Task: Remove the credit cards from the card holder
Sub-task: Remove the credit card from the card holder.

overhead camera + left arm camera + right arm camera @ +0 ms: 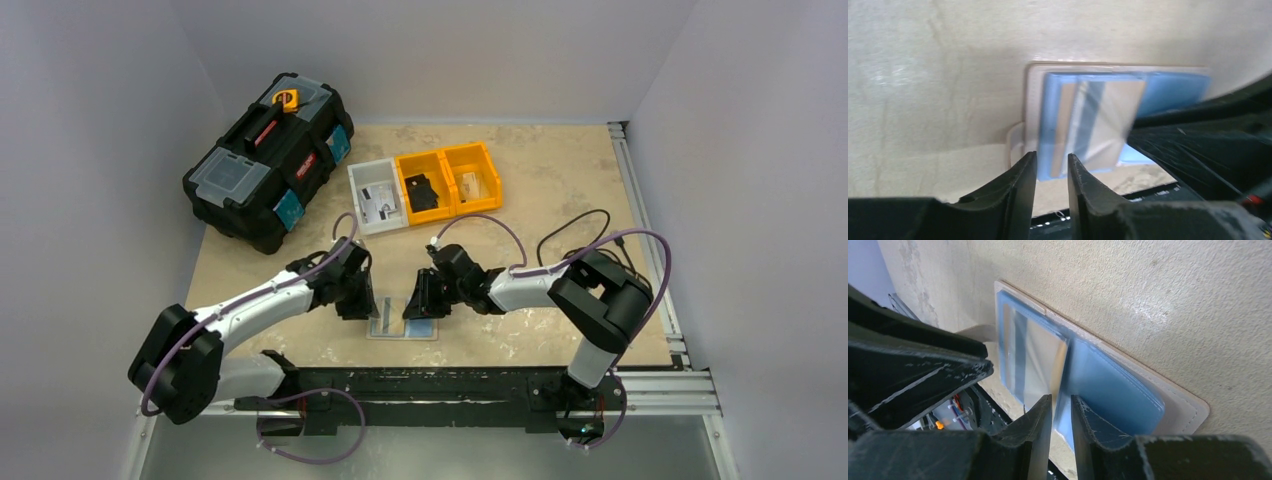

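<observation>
Credit card (pixel 1103 120) looks thin, stiff and slick, so I'd pinch its free edge. My jaws are barely apart, can't tell if they're gripping.

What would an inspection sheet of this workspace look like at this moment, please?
Surface: beige mottled table.
Job's things: card holder lies open flat in front of the arms, blue lining up; one pale card with a grey stripe is tilted up from the lining.
Clutter: black toolbox far left; grey bin and yellow bins at the back, small items inside.
Grippers: left gripper and right gripper are both low at the holder, jaws a little apart; whether either has a grip cannot be told.
Cables: purple cables loop along both arms; black cable beside the right arm.
Surroundings: white walls; metal rail along the table's right edge.
</observation>
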Motion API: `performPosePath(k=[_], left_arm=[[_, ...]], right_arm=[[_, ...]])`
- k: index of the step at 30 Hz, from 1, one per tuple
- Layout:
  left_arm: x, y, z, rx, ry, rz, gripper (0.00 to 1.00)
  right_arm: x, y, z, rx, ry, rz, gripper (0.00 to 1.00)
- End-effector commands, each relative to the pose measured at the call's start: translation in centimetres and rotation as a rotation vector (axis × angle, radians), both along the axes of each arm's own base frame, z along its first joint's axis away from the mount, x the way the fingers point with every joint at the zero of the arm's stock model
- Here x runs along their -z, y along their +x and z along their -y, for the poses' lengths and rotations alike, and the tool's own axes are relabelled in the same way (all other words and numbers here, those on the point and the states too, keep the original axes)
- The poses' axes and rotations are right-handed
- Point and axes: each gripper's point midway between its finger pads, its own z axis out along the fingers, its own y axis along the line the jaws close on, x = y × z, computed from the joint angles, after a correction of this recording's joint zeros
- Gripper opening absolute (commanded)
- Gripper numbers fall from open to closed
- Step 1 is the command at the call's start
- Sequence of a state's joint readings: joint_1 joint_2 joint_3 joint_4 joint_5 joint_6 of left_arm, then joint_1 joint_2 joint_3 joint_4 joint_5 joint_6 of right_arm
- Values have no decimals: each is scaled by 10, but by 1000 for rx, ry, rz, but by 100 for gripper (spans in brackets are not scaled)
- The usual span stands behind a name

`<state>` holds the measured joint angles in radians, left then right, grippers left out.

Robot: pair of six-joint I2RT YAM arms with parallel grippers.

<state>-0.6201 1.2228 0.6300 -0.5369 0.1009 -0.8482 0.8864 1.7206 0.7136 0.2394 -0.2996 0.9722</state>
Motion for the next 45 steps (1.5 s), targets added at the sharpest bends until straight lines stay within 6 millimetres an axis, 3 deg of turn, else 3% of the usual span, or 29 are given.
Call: performPosePath(k=[1,16,19,24,27,31,35,40,45], left_arm=[[9,10,-27,-17,176,24,33],[-2,7,-71,-86,357,80,48],[-2,10,-67,-78,337,95,52],[-1,18,-41,-34,218,114,52],[1,20,-34,-23,196,106,40],[-3,21,-30,-11,177,111,2],[-27,20,-30,-16,142,153,0],[-64,12,-33,-2,105,197,0],[-86,7,-20,29,21,207,0]], right_arm=[[35,-1,34,32,-192,10,22],[40,-4,40,34,-207,5,19],[41,-5,41,30,-210,4,19],[42,-7,42,28,-213,5,18],[41,-6,42,28,-211,7,18],[37,-5,41,31,-205,13,19],[23,-1,38,30,-190,39,29],[-11,10,31,36,-153,105,46],[-32,16,26,39,-131,139,50]])
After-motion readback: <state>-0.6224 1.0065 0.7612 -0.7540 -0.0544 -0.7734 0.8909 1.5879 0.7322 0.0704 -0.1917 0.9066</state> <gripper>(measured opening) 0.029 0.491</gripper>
